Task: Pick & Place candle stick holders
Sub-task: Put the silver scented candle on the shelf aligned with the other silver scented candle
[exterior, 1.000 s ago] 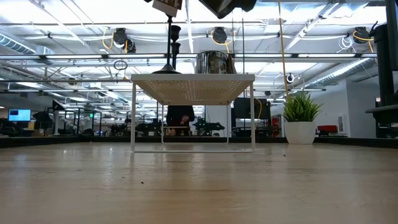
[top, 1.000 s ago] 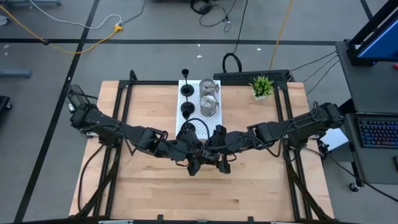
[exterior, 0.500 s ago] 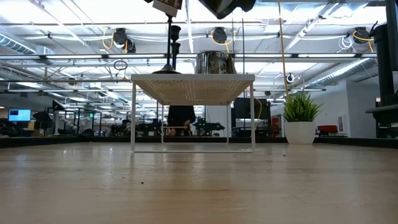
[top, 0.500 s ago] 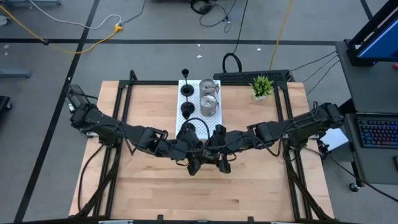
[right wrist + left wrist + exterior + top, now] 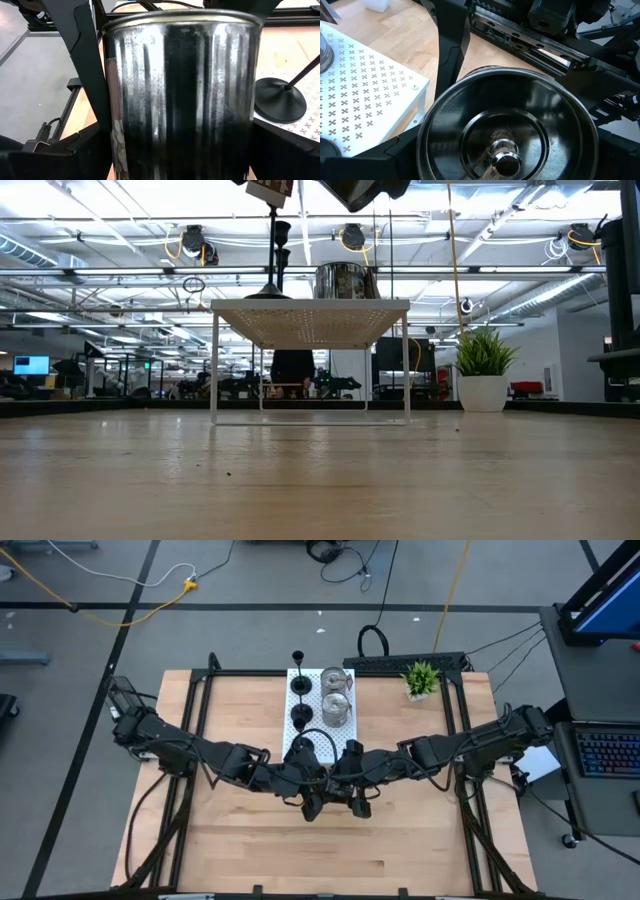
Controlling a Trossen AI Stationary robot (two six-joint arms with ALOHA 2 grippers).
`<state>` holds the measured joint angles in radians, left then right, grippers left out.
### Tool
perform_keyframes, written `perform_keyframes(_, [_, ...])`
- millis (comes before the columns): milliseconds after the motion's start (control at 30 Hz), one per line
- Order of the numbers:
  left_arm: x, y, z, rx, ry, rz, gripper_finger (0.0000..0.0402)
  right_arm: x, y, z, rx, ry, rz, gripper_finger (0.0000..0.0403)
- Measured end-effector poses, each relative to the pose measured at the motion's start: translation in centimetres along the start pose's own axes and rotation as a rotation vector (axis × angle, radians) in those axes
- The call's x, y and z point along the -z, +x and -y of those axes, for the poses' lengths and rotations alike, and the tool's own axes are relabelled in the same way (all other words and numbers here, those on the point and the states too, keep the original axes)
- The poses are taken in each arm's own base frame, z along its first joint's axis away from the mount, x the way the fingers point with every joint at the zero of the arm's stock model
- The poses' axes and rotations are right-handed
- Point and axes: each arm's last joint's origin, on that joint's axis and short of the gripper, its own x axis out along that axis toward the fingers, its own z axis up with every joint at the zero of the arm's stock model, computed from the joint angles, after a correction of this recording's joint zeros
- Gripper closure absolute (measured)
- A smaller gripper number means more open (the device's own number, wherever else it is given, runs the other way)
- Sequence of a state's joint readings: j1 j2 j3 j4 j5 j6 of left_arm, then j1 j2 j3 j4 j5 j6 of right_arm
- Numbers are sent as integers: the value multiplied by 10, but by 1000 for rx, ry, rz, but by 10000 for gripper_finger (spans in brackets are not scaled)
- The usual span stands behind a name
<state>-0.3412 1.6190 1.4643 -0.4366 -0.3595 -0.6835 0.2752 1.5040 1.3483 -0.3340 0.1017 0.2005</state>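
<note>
A squat, ribbed, shiny silver candle stick holder is held in the air over the middle of the pale wooden desk, just off the near end of the white perforated rectangular board. The left gripper and the right gripper meet there, each reaching in from its own side.

The left wrist view looks straight into the holder's open mouth. It is a polished cup with a small round stud at the centre of its floor, and nothing else shows inside but reflections. The right wrist view shows the same holder from the side, with its dark vertical ribs and bright rim. In both wrist views that arm's fingers stand wide apart on either side of the cup, but I cannot tell which pair actually bears it.

On the board stand three black candle stick holders with round bases and thin upright stems in a row. The nearest is partly covered by the arms, and its base appears in the right wrist view. Beside them stand two more squat silver holders.

The low view shows that the board is a raised stand on thin legs. A small green plant in a white pot stands to one side, and a person in dark clothes is in the room beyond.
</note>
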Motion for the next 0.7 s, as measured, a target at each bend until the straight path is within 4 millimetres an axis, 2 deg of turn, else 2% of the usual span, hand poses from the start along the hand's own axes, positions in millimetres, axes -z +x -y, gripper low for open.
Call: perform_keyframes(700, [-2,-4,0,18,124,-3,22,1,0,0,2,15,-10,49])
